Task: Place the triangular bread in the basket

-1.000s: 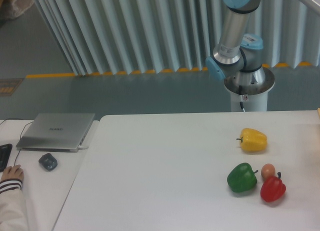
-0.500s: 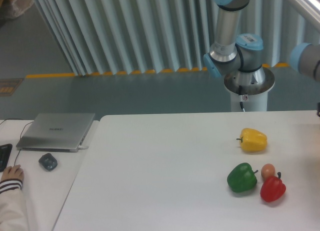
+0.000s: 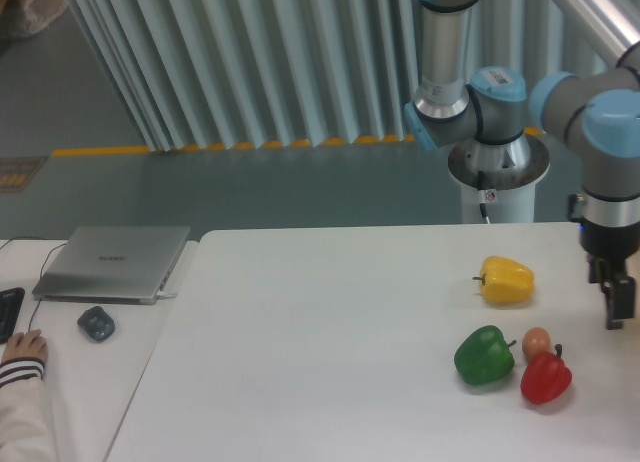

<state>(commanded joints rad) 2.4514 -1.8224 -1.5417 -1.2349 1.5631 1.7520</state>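
Note:
The triangular bread and the basket are out of view. My gripper (image 3: 612, 300) hangs from the arm at the right edge of the table (image 3: 300, 342), pointing down, to the right of the yellow bell pepper (image 3: 507, 280) and apart from it. Nothing shows between its dark fingers, and I cannot tell from this angle whether they are open or shut.
A green pepper (image 3: 485, 356), a red pepper (image 3: 546, 376) and a small brown egg-like item (image 3: 537, 340) sit close together at the front right. The robot base (image 3: 497, 172) stands behind the table. A laptop (image 3: 115, 262), a mouse (image 3: 96, 323) and a person's hand (image 3: 22, 347) are at the left.
The arm has swung in from the right, and the wrist and gripper have come into view at the table's right edge. The peppers have not moved.

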